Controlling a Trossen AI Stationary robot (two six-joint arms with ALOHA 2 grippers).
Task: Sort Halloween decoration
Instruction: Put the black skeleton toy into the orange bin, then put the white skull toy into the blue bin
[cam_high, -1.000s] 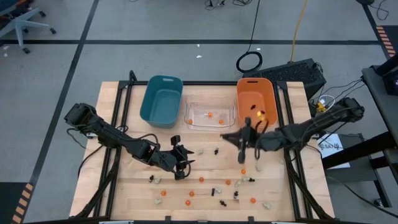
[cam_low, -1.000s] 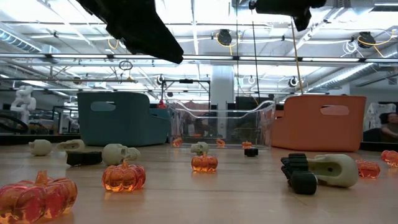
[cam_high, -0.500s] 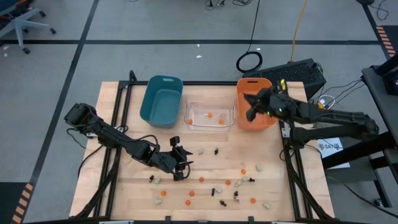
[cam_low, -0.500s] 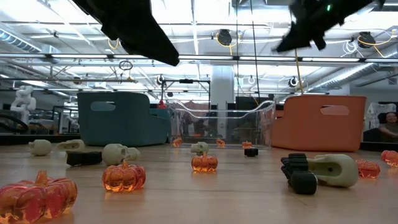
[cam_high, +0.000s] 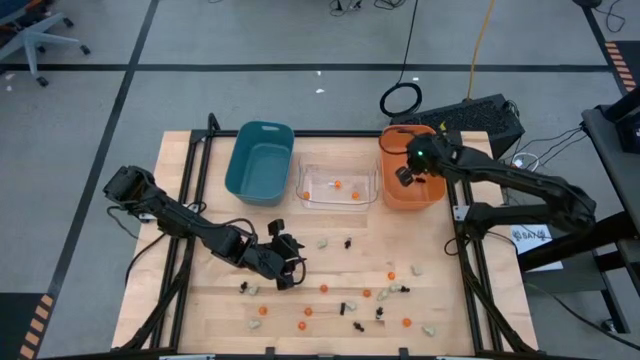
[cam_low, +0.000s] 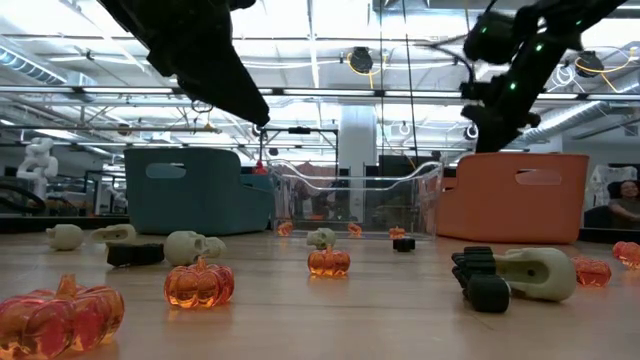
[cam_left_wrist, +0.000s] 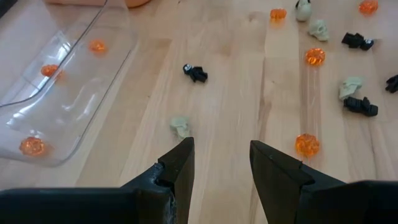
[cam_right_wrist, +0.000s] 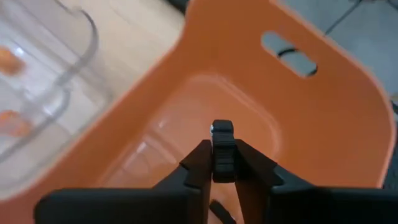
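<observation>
My right gripper (cam_right_wrist: 222, 163) hangs over the inside of the orange bin (cam_high: 432, 150), shut on a small black spidery trinket (cam_right_wrist: 222, 140). My left gripper (cam_left_wrist: 221, 155) hovers open above the wooden table (cam_high: 200, 300), left of middle, with nothing between its fingers. A pale skull-like lump (cam_left_wrist: 181, 127) lies on the wood just beyond its fingertips. Orange pumpkins (cam_low: 199, 284), black spidery pieces (cam_left_wrist: 195, 73) and pale lumps (cam_low: 186, 246) lie scattered over the table's near half. The clear bin (cam_high: 338, 198) holds three orange pumpkins (cam_left_wrist: 33, 145). My right gripper pinches the black trinket (cam_right_wrist: 222, 154) between its two fingertips, with the trinket's upper end (cam_right_wrist: 221, 129) sticking out beyond them. The fingers slant downward into the orange bin's opening. The trinket is lifted clear of the bin's floor.
Three bins stand in a row at the table's far edge: a teal one (cam_high: 260, 160) on the left, the clear one in the middle, the orange one on the right. A black frame runs along the table's left and right sides (cam_high: 470, 280).
My right gripper has swung from above the table's right middle toward the far edge and now hangs over the orange bin, tipped downward. The left gripper has stayed where it was, and the trinkets on the table have not moved.
</observation>
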